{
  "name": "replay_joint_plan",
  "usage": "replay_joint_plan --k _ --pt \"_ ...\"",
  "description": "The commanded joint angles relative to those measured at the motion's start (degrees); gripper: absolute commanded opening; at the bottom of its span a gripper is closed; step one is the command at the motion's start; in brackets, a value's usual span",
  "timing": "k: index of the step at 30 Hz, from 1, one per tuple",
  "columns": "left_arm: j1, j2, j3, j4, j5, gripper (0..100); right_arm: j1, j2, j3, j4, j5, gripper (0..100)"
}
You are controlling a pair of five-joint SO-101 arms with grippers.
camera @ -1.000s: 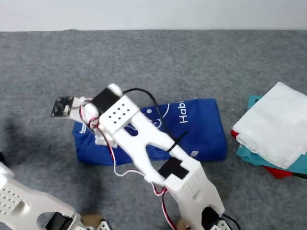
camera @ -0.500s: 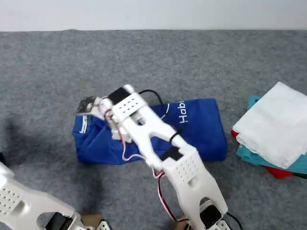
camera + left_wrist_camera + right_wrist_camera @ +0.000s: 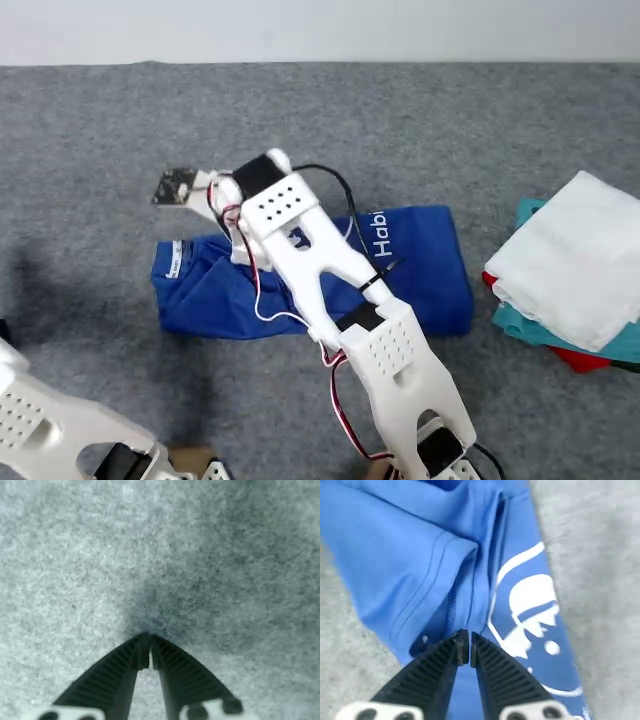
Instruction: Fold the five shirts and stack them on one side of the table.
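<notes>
Overhead and close right-wrist views share blue shirt point(image 3: 430, 280).

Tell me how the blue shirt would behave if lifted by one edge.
Probably floppy: the blue shirt lies in soft folds and wrinkles, so a lifted edge would likely droop and unfold. It looks thin, so probably light. On the fuzzy grey table cover it may drag rather than slide.

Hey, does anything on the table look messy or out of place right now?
The blue shirt lies mid-table with one end rumpled and bunched, not squared off. The white shirt sits skewed on the stack, with the teal shirt and the red shirt poking out beneath.
</notes>
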Motion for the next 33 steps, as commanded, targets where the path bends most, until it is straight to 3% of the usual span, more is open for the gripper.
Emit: replay_joint_plan --k 1,10,17,24,33 --pt "-1.8 -0.1 -2.2 -1.0 -0.9 1 -1.3 -2.9 -5.2 2.7 -2.7 1.0" --pt "-2.7 -0.1 -2.3 -0.6 -1.0 1 -10.3 -16.3 12.3 2.3 -8.1 1.0" --pt "-2.9 -0.1 -2.3 -1.0 -1.0 1 -7.5 -11.3 17.7 1.0 -8.5 1.0" --pt "-2.4 0.0 -2.3 -1.1 -1.1 1 0.8 2.2 16.2 -8.1 -6.2 1.0" --pt "-4.0 -3.5 -4.6 1.9 -2.4 1 0.7 0.2 -0.6 -1.0 -6.4 1.0"
